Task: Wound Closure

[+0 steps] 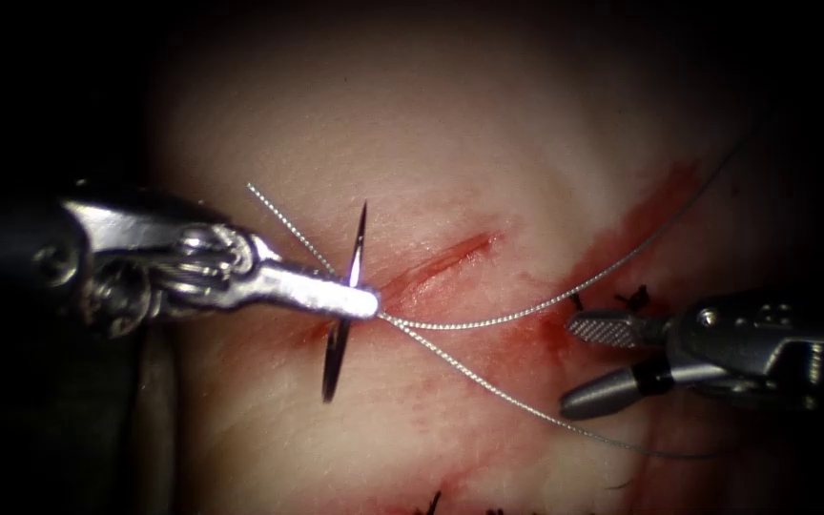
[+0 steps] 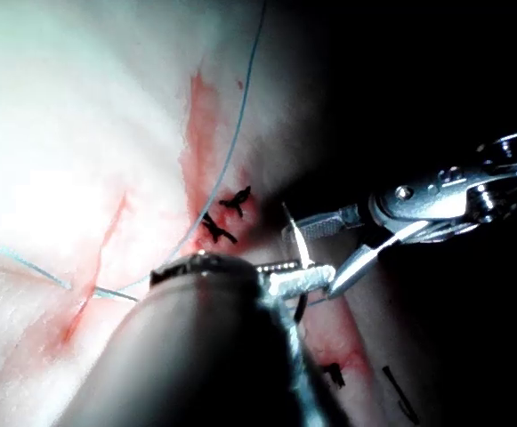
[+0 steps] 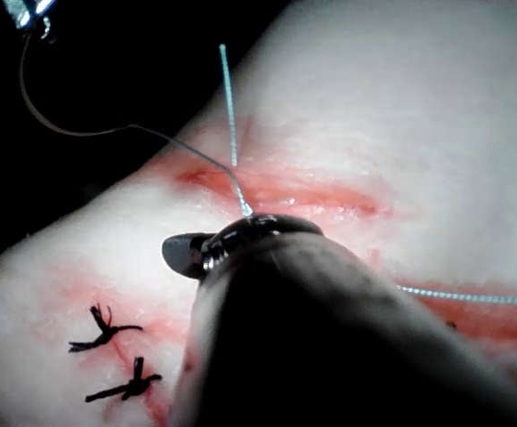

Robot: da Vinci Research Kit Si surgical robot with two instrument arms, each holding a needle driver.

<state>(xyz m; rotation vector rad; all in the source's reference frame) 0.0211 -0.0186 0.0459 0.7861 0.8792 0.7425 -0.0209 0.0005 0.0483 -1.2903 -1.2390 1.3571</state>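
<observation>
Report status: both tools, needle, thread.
Left tool shut on needle mid-curve, clear of the tissue. Right tool open, empty. Thread trails across the cut.

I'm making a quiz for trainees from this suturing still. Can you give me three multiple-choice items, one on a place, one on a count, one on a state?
1. Where along its curve does the left tool hold the needle?
A. near the middle
B. at the pointed tip
C. at the thread end

2. How many tools have their jaws open?
A. none
B. one
C. two

3. What does the right tool hold?
A. the thread
B. the tissue
C. nothing

Key:
1 A: in the endoscope view the needle's curve runs on above and below the jaws.
2 B: the right tool's jaws stand apart; the left tool's are shut on the needle.
3 C: its jaws gape right of the cut, with the thread running past them over the tissue.
</observation>
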